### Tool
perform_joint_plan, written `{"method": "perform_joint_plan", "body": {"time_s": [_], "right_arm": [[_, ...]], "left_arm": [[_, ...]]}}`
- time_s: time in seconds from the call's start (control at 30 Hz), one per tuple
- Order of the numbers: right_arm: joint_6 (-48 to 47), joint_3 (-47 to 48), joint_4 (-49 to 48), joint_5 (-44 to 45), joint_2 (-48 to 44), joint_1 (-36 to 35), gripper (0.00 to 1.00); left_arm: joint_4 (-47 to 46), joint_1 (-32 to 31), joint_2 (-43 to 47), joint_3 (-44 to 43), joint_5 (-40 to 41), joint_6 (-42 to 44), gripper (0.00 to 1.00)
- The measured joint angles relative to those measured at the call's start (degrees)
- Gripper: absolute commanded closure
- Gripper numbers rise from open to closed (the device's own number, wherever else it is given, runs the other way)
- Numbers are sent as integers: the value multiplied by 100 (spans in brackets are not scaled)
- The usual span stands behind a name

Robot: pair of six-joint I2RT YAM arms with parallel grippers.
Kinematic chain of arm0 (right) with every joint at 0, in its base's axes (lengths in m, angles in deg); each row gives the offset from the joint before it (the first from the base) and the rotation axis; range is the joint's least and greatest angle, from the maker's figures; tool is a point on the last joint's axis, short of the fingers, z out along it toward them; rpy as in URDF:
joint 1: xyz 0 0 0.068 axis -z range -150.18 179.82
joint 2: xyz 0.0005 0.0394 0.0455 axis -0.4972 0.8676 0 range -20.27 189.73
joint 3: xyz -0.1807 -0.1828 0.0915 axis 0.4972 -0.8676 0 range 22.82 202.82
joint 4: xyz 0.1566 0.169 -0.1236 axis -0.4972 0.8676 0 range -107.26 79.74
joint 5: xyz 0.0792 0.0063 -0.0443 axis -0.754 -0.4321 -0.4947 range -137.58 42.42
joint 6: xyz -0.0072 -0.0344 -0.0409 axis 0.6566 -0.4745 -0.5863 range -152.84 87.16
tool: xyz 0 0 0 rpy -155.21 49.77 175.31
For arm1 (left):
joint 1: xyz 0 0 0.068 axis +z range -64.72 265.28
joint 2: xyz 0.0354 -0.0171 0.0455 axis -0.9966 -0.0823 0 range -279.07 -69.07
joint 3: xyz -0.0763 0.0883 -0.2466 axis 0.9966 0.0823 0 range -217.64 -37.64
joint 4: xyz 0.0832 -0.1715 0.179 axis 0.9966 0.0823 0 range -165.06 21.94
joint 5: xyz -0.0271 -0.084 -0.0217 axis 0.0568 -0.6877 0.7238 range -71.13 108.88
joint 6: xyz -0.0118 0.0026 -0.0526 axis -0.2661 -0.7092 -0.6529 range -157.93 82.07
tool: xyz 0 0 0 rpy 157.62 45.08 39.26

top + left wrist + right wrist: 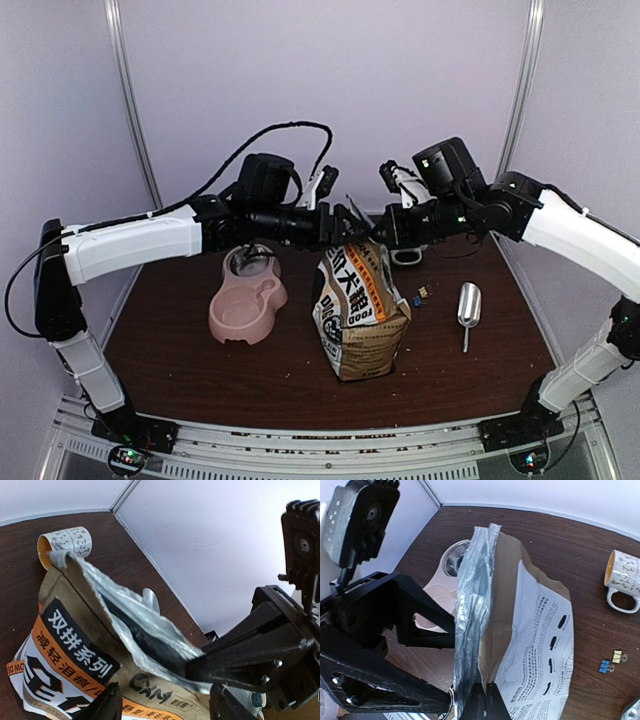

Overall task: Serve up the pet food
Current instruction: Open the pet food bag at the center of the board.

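right gripper (482,695): pinched tight on foil top edge of bag (360,310), fingers together, foil between them
left gripper (164,695): jaws wide apart, up against the bag's top from the opposite side, front panel between the fingers, not clamped
arms: both reach in over table (200,370), wrists meet above the bag
bag: upright, mid-table, kraft front with black/white/orange print, top open, silver lining showing, mouth pulled into a narrow slit
pet food: can't see any; bag interior dark in left wrist view, contents can't be told
bowl (245,308): pink double bowl, left of bag, apart from it, steel insert in far well
scoop (468,303): silver, lies flat right of bag, handle toward near edge
clips (420,294): small blue and yellow binder clips, between bag and scoop
mug (622,577): patterned, yellow inside, behind bag toward far edge
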Motion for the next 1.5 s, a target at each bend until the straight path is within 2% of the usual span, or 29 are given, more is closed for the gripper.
{"method": "perform_joint_plan", "body": {"time_s": [0.17,0.33,0.73,0.9,1.1,1.33,1.5], "right_arm": [[133,-114,-310,-507,-2,33,100],[195,-144,-380,-643,0,70,100],[271,-149,-396,-651,0,74,100],[269,-155,-402,-619,-2,74,100],[234,-155,-295,-229,-83,50,100],[127,142,409,1062,-140,24,100],[127,461,988,1639,-13,-68,100]], "left_arm": [[-188,0,17,107,129,-87,35],[-240,0,59,162,212,-162,54],[-321,0,68,188,146,-216,72],[-435,0,55,188,-33,-282,100],[-251,26,70,184,127,-103,100],[348,225,682,380,293,144,100],[1005,295,879,175,444,387,100]]}}
